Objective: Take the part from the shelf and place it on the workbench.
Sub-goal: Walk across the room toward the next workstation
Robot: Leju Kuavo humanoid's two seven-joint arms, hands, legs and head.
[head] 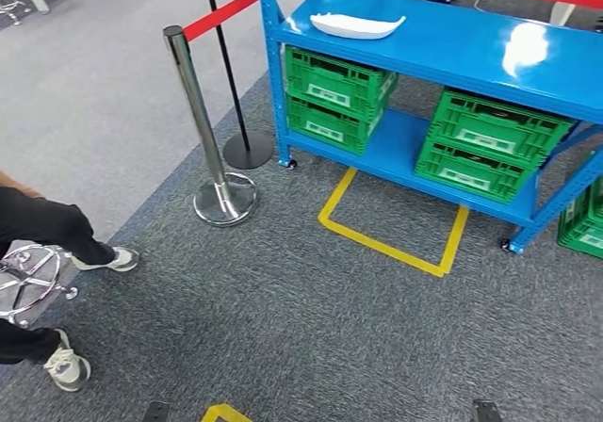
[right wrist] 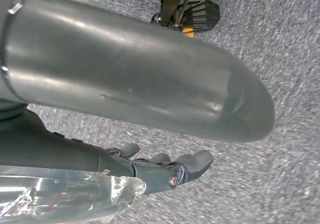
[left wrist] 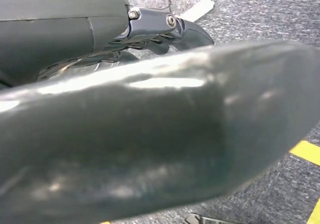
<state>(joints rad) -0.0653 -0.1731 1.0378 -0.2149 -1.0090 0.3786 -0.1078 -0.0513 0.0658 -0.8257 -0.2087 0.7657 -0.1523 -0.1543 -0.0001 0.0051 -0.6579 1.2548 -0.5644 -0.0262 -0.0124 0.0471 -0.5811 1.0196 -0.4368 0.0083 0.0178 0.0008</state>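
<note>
White part (head: 357, 25), blue shelf (head: 455, 40)

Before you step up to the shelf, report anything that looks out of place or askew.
Nothing looks damaged or spilled. The white part lies flat on the blue shelf's top level, and the green crates sit stacked squarely below. A seated person's legs are nearby on the left.

an industrial test or demo floor, set up like a small warehouse corner. a blue steel shelf (head: 455, 40) on castors holds green plastic crates (head: 334, 97) stacked in 2s on its lower tier, with more crates (head: 491, 144) to the right. yellow tape (head: 387, 243) marks a standing box on the grey carpet (head: 299, 318). a chrome stanchion (head: 206, 139) with red belt (head: 227, 9) ropes the area off, and a person's legs (head: 50, 229) sit by a stool (head: 28, 281) at the edge.
</note>
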